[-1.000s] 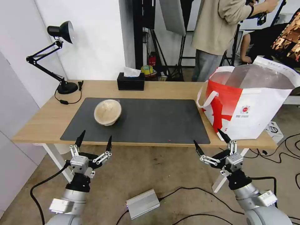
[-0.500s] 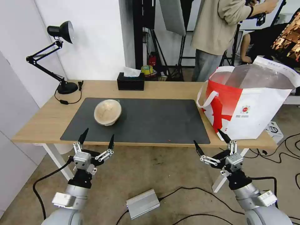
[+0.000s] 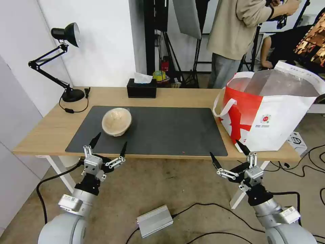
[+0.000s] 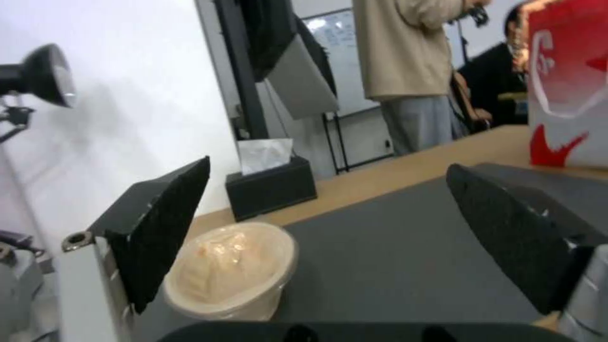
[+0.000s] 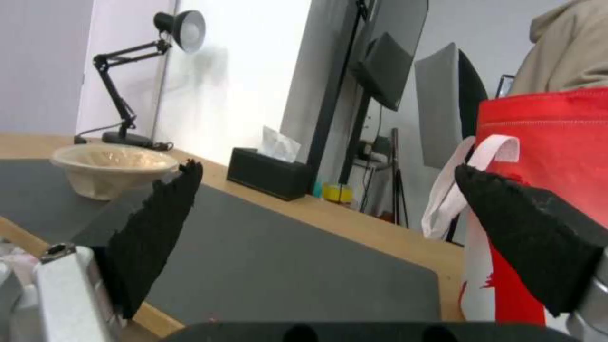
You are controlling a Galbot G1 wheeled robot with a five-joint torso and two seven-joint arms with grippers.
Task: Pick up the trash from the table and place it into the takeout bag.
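Left gripper (image 3: 110, 145) hangs at the table's (image 3: 50, 130) near edge, fingers spread wide and empty, the right gripper (image 3: 228, 150) likewise open. Just beyond sits the beige bowl (image 3: 116, 121) on the grey mat (image 3: 169, 130), apparently lidded. Far right stands the bag (image 3: 271, 112).

The beige bowl (image 3: 116, 121) with its pale, cloudy lid sits on a plain dark grey mat (image 3: 169, 130), which lies on a light-wood table (image 3: 50, 130) with white legs. The takeout bag (image 3: 271, 112) is white with bold red patches, a silver foil lining, white strap handles and 1 small red logo. Behind the mat are a black tissue box (image 3: 142, 88) with white tissue and a black desk lamp (image 3: 64, 61); both grippers have black fingers on silver bodies.
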